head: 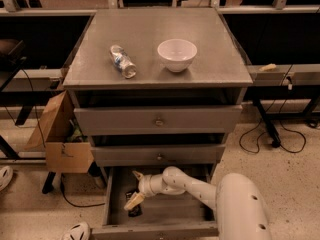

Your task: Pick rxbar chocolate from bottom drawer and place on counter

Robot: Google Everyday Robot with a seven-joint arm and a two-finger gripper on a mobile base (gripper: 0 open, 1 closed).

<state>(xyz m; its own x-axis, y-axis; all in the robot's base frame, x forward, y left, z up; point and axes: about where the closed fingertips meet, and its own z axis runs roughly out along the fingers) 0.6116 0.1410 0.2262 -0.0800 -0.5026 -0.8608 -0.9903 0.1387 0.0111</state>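
Observation:
The bottom drawer (165,215) is pulled open below two closed grey drawers. The rxbar chocolate (133,209), a small dark bar, lies on the drawer floor at the left. My gripper (134,189) reaches down into the drawer from the right. Its fingers are spread, with one pale fingertip (132,201) just above the bar and touching or nearly touching it. The other fingertip (136,174) points to the drawer's back. The gripper holds nothing. The counter (155,31) is the grey cabinet top above.
A silver and blue drink can lies on the counter beside a white bowl (177,54). A cardboard box (59,136) stands left of the cabinet. Cables (272,139) lie on the floor at the right. A shoe (76,231) is at the lower left.

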